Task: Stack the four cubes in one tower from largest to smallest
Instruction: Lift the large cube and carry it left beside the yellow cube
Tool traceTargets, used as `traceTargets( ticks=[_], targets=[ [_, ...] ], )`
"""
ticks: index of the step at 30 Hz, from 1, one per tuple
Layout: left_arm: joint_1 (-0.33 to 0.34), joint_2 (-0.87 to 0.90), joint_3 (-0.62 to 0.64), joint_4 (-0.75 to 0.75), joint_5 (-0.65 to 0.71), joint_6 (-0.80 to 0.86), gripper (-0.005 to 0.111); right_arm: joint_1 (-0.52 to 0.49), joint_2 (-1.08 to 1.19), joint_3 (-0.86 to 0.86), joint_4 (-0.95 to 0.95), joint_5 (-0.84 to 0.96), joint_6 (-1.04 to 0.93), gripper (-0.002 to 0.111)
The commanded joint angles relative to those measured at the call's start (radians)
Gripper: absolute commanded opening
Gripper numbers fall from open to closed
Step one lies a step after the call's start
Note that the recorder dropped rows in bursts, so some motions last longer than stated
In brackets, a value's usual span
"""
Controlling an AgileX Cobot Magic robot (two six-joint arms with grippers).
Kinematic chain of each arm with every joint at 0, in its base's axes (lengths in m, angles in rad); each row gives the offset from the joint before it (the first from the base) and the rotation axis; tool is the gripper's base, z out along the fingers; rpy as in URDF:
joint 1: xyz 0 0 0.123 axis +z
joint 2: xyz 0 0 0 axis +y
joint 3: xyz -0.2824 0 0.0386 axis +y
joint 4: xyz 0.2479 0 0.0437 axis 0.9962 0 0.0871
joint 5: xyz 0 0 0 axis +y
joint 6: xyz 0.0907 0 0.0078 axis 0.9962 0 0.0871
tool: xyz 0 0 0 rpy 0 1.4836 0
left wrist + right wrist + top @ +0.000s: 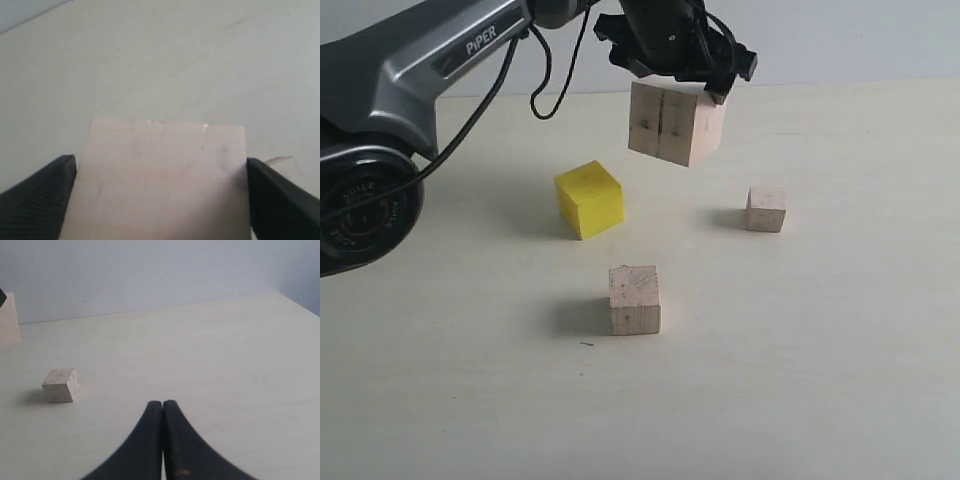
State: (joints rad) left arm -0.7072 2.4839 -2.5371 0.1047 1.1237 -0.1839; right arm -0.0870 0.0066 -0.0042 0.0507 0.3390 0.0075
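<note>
Four cubes are in play, none stacked yet. In the exterior view the left arm (430, 60) enters from 9 o'clock and reaches to 12 o'clock. The yellow cube (588, 198) sits on the tabletop (840, 380) left of centre, with the medium cube (635, 299) at its 5 o'clock, apart from it.

At the yellow cube's 1 o'clock the large cube (675, 122) hangs clear of the tabletop, slightly tilted. The left gripper (678, 82) has its fingers (35, 197) spread wide and pressed against two opposite faces. As the biggest piece it is probably being carried to serve as the tower's base, which would explain why the others lie untouched. The small cube (766, 209) rests at the yellow cube's 3 o'clock, well apart.

The right gripper (163, 440) has its fingers pressed together on nothing, well above bare tabletop, seemingly idle.

That gripper and its arm lie outside the exterior view. The gripper body hides the large cube's top face there. In the left wrist view the cube blocks whatever lies beneath it, so the drop spot cannot be judged. The right wrist view cuts the large cube to a sliver at its edge and shows only the small cube whole.
</note>
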Motion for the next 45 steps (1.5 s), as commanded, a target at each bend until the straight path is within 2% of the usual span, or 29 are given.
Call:
traceTargets(
  ticks=[1,16,21,26,28,29,36,39,41,45],
  targets=[
    [0.015,-0.043,-0.002,0.012,0.008,0.003,0.000,-0.006,-0.007,0.004,-0.001,-0.006,-0.008,0.000],
    [0.111,-0.175,0.003,0.014,0.097,-0.005,0.000,-0.006,-0.007,0.004,-0.001,-0.006,-0.008,0.000],
    [0.151,-0.263,0.129,0.036,0.097,-0.011,0.000,-0.006,-0.007,0.004,-0.001,-0.006,-0.008,0.000],
    [0.190,-0.455,0.485,0.096,-0.041,-0.059,0.000,-0.006,-0.007,0.004,-0.001,-0.006,-0.008,0.000],
    [0.211,-0.547,0.671,0.100,-0.155,-0.103,0.000,-0.006,-0.007,0.004,-0.001,-0.006,-0.008,0.000],
    [0.216,-0.614,0.809,0.110,-0.251,-0.140,0.000,-0.006,-0.007,0.004,-0.001,-0.006,-0.008,0.000],
    [0.227,-0.835,1.305,0.132,-0.626,-0.288,0.000,-0.006,-0.007,0.004,-0.001,-0.006,-0.008,0.000],
    [0.227,-0.913,1.522,0.202,-0.825,-0.395,0.000,-0.006,-0.007,0.004,-0.004,-0.006,-0.008,0.000],
    [0.227,-0.932,1.609,0.205,-0.909,-0.402,0.000,-0.006,-0.007,0.004,-0.004,-0.006,-0.008,0.000],
    [0.227,-0.937,1.704,0.203,-0.974,-0.407,0.000,-0.006,-0.007,0.004,-0.004,-0.006,-0.008,0.000]
  ],
)
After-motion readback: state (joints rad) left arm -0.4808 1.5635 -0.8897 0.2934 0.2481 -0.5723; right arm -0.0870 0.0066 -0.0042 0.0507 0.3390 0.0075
